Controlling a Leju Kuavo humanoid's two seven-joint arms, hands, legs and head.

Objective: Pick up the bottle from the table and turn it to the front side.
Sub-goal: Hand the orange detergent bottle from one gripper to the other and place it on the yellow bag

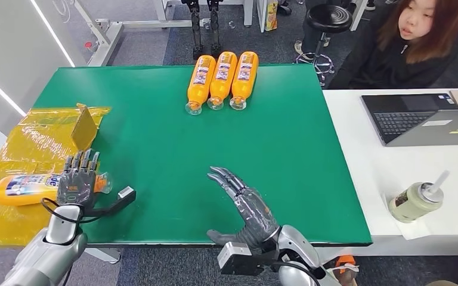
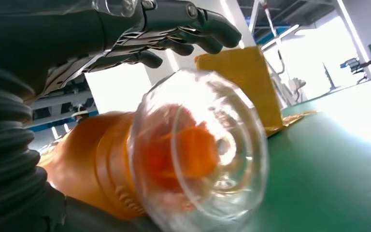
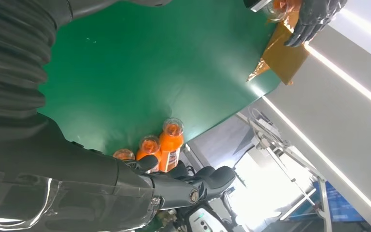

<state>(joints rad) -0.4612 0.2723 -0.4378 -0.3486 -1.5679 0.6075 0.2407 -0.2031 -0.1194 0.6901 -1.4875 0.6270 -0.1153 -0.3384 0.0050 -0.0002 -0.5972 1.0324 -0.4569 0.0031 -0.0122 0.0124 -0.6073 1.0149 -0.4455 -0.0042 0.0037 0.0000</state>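
An orange bottle (image 1: 21,189) with a blue-and-white label lies on its side on the yellow plastic sheet (image 1: 30,140) at the table's left edge. My left hand (image 1: 79,182) hovers over its neck end, fingers stretched out and spread. In the left wrist view the fingers (image 2: 174,24) pass above the bottle's clear cap (image 2: 198,154) without closing on it. My right hand (image 1: 244,202) is open above the green mat (image 1: 155,137) near the front edge, holding nothing. The right wrist view shows its fingers (image 3: 188,186) extended.
Three orange bottles (image 1: 222,80) lie side by side at the mat's far edge, caps toward me. A small yellow box (image 1: 85,126) stands on the sheet. To the right, a white table carries a laptop (image 1: 423,119) and a cup with a straw (image 1: 414,201). A person (image 1: 405,42) sits beyond.
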